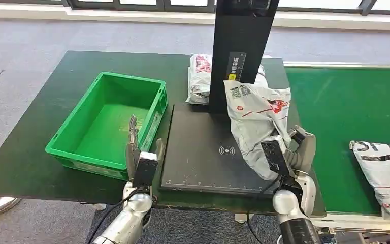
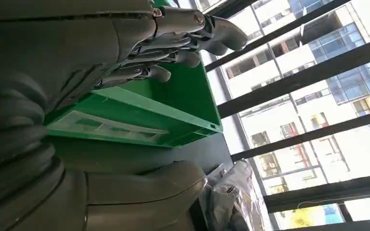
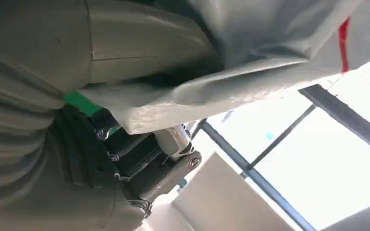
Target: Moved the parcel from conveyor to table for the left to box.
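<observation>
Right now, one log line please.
right hand: holds parcel over scan pad | left hand: empty, by bin

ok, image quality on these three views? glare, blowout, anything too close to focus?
Head view: even daylight, sharp, mild sheen on the dark table and on the parcel held by the right hand. Left wrist view: windows bright but readable, left hand and green crate in shade. Right wrist view: background blown out white, parcel so close that it is soft and backlit.
</observation>
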Robot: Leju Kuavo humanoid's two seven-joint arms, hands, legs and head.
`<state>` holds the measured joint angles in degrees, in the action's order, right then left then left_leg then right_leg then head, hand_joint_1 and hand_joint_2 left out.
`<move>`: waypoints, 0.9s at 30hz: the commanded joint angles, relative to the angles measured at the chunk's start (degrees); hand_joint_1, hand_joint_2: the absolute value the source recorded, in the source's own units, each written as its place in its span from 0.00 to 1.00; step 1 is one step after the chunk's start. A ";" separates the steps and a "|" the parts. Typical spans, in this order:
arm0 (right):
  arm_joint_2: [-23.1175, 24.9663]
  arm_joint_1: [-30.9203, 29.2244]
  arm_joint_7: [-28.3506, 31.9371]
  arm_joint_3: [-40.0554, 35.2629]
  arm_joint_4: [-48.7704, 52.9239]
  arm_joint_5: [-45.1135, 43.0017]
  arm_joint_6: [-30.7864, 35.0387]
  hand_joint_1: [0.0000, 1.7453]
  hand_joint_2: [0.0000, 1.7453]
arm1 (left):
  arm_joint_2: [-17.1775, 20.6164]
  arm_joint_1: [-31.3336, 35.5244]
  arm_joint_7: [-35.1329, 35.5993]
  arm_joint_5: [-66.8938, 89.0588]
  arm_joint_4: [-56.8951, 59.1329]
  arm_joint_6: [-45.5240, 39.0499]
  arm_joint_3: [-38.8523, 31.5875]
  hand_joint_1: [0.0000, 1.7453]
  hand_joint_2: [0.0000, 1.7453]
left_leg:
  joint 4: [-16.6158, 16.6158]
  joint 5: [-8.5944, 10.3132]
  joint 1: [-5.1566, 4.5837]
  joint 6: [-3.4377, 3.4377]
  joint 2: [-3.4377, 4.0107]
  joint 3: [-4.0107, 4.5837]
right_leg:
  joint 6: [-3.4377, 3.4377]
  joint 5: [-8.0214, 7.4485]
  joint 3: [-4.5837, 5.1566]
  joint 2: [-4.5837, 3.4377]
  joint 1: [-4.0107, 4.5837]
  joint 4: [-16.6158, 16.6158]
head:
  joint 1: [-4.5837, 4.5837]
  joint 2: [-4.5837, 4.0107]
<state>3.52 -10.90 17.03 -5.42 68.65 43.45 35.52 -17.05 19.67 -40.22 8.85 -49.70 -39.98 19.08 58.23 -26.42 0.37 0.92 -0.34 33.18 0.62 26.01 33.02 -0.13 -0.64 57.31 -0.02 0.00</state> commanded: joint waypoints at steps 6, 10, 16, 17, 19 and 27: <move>0.37 -0.68 0.40 -4.60 1.16 -1.93 -0.72 1.00 1.00 | 1.34 1.32 0.22 -0.13 1.01 -0.02 -1.31 0.00 1.00 | -0.07 0.03 0.00 0.01 0.13 -0.01 | -0.06 -0.06 0.04 -0.08 0.03 -0.08 | 0.00 0.00; 1.26 -3.42 0.36 -12.16 -4.07 -1.89 -4.39 1.00 1.00 | 1.43 1.83 0.22 -1.17 0.85 -0.02 0.04 0.00 1.00 | -0.04 0.00 -0.01 0.01 0.22 0.00 | -0.04 -0.07 0.08 -0.18 0.02 -0.04 | 0.00 0.00; 5.45 -14.05 0.05 -20.49 -22.24 -6.04 -10.80 1.00 1.00 | 0.90 2.44 0.22 -0.98 1.04 -0.02 1.14 0.00 1.00 | -0.09 0.01 0.01 0.02 0.58 -0.02 | -0.07 -0.18 0.19 -0.53 0.03 -0.03 | 0.00 0.00; 5.91 -15.21 -0.52 -21.59 -25.00 -6.01 -11.62 1.00 1.00 | 0.81 2.59 0.22 -0.49 0.90 -0.02 0.97 0.00 1.00 | -0.03 0.00 0.03 0.03 0.39 0.04 | -0.07 -0.13 0.21 -0.36 0.04 0.05 | 0.00 0.00; 7.74 -18.40 -7.28 -23.84 -33.74 -3.88 -16.39 0.00 1.00 | 0.27 2.40 0.22 2.74 -0.85 -0.02 -1.64 0.00 1.00 | -0.16 0.08 0.01 0.05 0.56 -0.03 | -0.14 -0.24 0.23 -0.52 0.03 -0.04 | 0.02 0.00; 8.90 -18.58 -0.48 -21.48 -37.82 -7.85 -19.50 0.00 0.00 | -0.83 4.15 0.22 5.17 1.84 -0.02 -2.85 0.00 1.00 | -0.05 0.17 0.01 0.05 0.03 0.12 | -0.14 -0.11 0.22 0.00 0.02 0.08 | 0.02 0.00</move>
<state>10.89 -24.24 12.56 -24.20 44.18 38.50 19.22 -18.10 21.14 -40.22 12.76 -51.04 -39.98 18.86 58.22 -26.24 0.37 0.98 -0.41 33.37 0.50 25.93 33.28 -0.06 -0.63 57.44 0.00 0.00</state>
